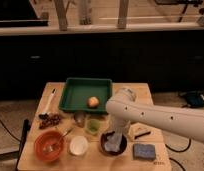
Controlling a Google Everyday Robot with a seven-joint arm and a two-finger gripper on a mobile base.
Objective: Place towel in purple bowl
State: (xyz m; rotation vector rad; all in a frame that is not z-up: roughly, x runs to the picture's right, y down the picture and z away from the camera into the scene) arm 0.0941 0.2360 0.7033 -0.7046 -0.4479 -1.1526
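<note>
A grey-blue towel (pixel 114 142) lies bunched inside the dark purple bowl (pixel 106 148) at the front middle of the wooden table (pixel 150 160). My white arm reaches in from the right, and its gripper (pixel 116 131) hangs directly over the bowl, just above the towel. The arm's wrist is above the gripper.
A green tray (pixel 75 94) holds an orange fruit (pixel 93 102) at the back. An orange bowl (pixel 48 145), a white cup (pixel 78 145), a green cup (pixel 93 126), a small metal cup (pixel 80 118), a blue sponge (pixel 144 151) and a dark berry cluster (pixel 50 120) stand around.
</note>
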